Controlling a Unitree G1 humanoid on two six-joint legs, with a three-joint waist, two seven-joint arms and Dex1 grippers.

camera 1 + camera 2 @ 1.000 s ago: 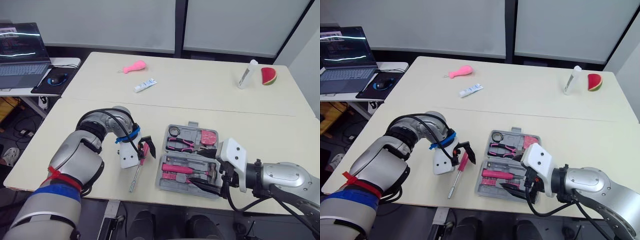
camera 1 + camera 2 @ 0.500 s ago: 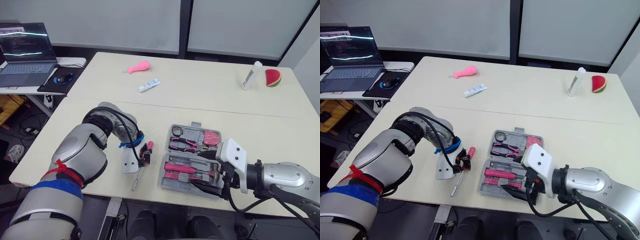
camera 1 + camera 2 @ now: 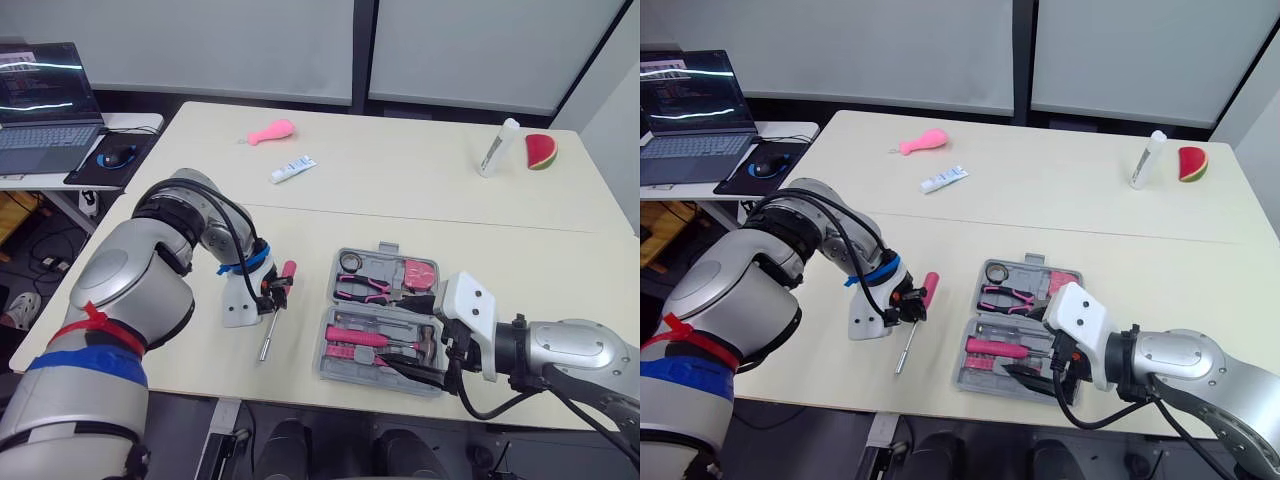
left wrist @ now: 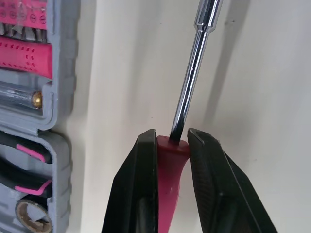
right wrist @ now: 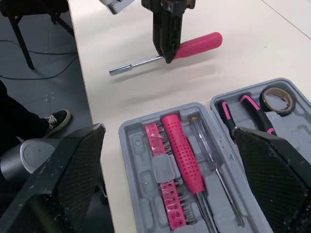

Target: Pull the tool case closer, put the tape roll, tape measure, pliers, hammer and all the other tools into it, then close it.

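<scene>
The grey tool case (image 3: 383,321) lies open near the table's front edge. It holds pliers (image 3: 362,289), a tape roll (image 3: 348,262), a pink tape measure (image 3: 418,273) and a pink-handled hammer (image 3: 357,339). Left of the case, my left gripper (image 3: 272,293) is shut on the pink handle (image 4: 171,158) of a screwdriver (image 3: 274,313). Its steel shaft (image 4: 195,73) slants down toward the table's front edge. My right gripper (image 5: 167,130) hangs open over the case's near right corner, with its fingers (image 5: 68,174) spread wide and nothing between them.
On the far table half lie a pink toy (image 3: 270,131) and a white tube (image 3: 291,170). A white bottle (image 3: 496,147) and a watermelon slice (image 3: 540,152) are at the far right. A laptop (image 3: 45,110) sits on a side desk to the left.
My left gripper has shut on the screwdriver's pink handle, which it stood open around a second ago. The right arm has not moved.
</scene>
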